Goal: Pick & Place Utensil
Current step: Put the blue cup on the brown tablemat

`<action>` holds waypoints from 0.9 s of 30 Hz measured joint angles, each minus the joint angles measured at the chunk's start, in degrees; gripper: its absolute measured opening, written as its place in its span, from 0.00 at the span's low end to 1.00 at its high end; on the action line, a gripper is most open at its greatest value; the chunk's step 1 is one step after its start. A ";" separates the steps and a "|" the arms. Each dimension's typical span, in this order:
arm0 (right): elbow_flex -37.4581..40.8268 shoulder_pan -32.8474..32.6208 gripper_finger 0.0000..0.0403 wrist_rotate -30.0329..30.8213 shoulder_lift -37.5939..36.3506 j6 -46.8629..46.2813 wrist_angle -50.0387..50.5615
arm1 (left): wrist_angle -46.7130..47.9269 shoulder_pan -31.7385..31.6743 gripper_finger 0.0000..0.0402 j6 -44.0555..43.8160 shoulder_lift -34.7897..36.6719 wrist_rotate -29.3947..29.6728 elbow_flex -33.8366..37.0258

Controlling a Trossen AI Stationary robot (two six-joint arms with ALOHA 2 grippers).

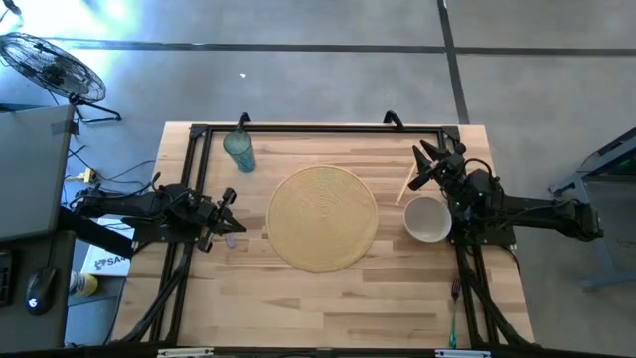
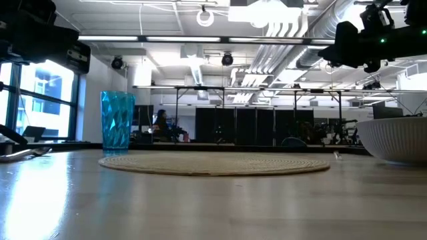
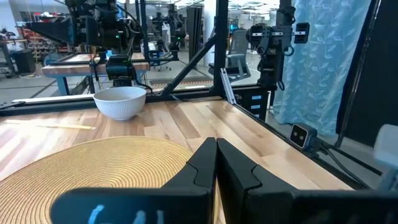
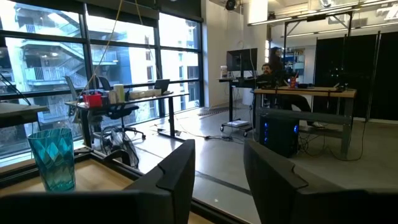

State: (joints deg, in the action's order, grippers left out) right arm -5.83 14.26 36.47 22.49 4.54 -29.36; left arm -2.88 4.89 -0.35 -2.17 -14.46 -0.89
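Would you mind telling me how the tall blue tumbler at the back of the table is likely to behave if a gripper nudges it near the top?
The blue tumbler stands upright, taller than wide, so a high push may tip rather than slide it. Its faceted, see-through walls look like thin plastic or glass: probably light, possibly slippery. On its side, it would likely roll across the wooden table.

Left claw [image 3: 216,163] closed; right claw [image 4: 217,165] parted.

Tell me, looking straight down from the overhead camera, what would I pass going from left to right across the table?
Left claw → blue glass → round woven mat → wooden stick → white bowl, with the right claw just beyond the stick, above the bowl's far side.
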 joint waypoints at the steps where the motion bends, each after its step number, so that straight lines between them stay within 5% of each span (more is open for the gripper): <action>1: -0.01 -0.01 0.32 -0.01 0.01 0.00 0.00 | -0.12 0.00 0.01 -0.13 0.00 0.00 0.00; 9: -0.01 0.00 0.32 -0.02 0.01 0.00 0.00 | -0.35 0.02 0.01 -13.33 0.01 1.95 0.00; 15: -0.02 -0.02 0.32 0.00 -0.01 0.00 0.00 | -0.32 0.02 0.01 -14.89 0.00 2.99 0.00; 23: 0.00 0.00 0.32 0.00 -0.01 0.00 0.00 | -0.60 0.02 0.01 -24.89 -2.71 13.91 0.00; 27: 0.00 0.00 0.32 0.00 0.01 0.00 0.00 | -4.31 0.02 0.09 -26.35 -7.11 15.76 -0.02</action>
State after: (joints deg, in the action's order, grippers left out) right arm -5.83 14.26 36.47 22.50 4.54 -29.36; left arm -7.19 4.91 -26.70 -9.29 1.30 -0.90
